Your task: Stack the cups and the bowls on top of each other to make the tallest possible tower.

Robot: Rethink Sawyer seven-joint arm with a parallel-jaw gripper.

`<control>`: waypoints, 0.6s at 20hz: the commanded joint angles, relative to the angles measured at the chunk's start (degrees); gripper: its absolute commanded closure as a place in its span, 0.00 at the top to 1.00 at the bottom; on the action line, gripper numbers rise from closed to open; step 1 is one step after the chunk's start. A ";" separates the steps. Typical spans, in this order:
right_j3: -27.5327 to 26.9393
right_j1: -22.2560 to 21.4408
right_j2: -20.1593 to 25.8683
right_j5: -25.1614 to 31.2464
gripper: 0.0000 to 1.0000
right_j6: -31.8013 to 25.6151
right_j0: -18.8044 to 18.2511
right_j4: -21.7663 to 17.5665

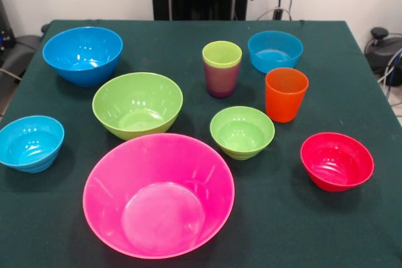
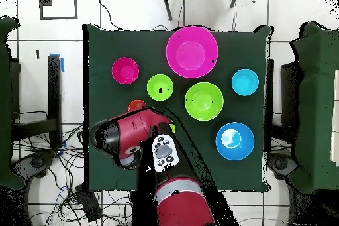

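Right, we see a dark green table (image 1: 352, 230) with every bowl sitting apart, nothing nested among them. Nearest the front camera sits the huge glossy pink plastic bowl (image 1: 159, 194), and just behind it the large lime-green bowl (image 1: 137, 103). Further back on the left is the large blue bowl (image 1: 82, 54); a small light-blue bowl (image 1: 30, 142) sits near the left edge, and a second small light-blue bowl (image 1: 274, 51) is at the back right. We spot the small green bowl (image 1: 242, 131) mid-table and the small red bowl (image 1: 336, 160) to its right. The lime-green tumbler (image 1: 222, 54) sits inside the translucent purple tumbler (image 1: 221, 78); the orange tumbler (image 1: 286, 94) stands upright beside them. The red and black arm (image 2: 132, 136) hangs over the robot's side of the table; its gripper stands open.
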 commanded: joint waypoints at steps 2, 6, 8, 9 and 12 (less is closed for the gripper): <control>3.12 0.49 -1.00 -6.29 1.00 9.80 1.12 1.90; 1.97 1.32 -1.30 -5.87 1.00 8.40 0.95 2.01; 2.50 1.20 -1.54 -6.44 1.00 8.44 1.00 2.24; 3.07 1.04 -1.77 -7.13 1.00 8.79 1.16 2.32; 3.78 1.38 -2.16 -9.15 1.00 9.31 1.33 2.36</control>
